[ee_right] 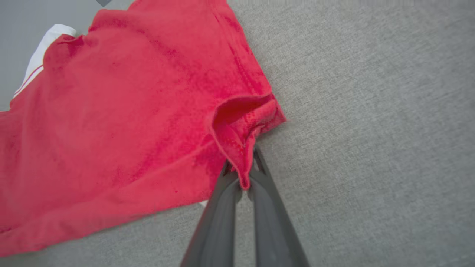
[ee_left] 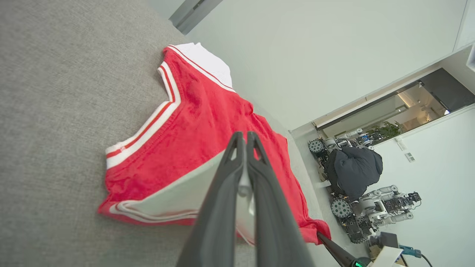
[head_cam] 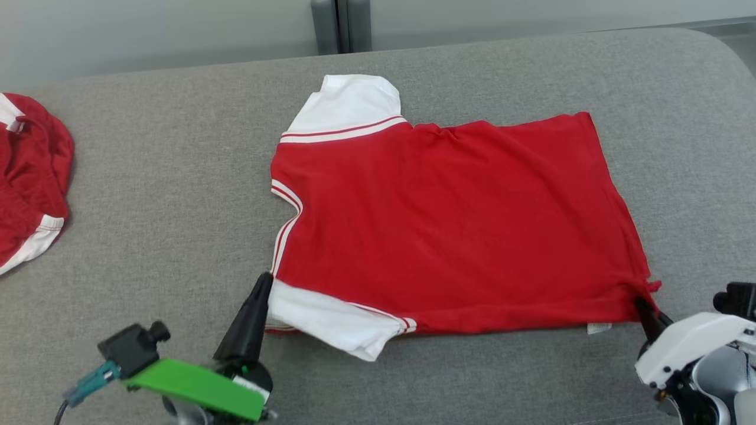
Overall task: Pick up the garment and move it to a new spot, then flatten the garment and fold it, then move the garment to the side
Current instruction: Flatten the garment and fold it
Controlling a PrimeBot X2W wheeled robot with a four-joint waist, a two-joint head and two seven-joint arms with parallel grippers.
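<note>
Red garment (head_cam: 449, 224) lies spread flat mid-way along the grey cushion (head_cam: 177, 206), and we hold both near corners. Left gripper (head_cam: 264, 280) is pinched tight on the white sleeve (head_cam: 331, 321), right gripper (head_cam: 641, 304) on the hem corner (ee_right: 241, 133). We'd lift both together, evenly, edge taut, for a clean fold.

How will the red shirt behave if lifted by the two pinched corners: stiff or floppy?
Probably floppy: the red shirt bunches where the right gripper pinches its hem corner, so the middle would likely sag. Likely light: thin cloth lying flat. The left gripper holds only the white sleeve, which may stretch first.
</note>
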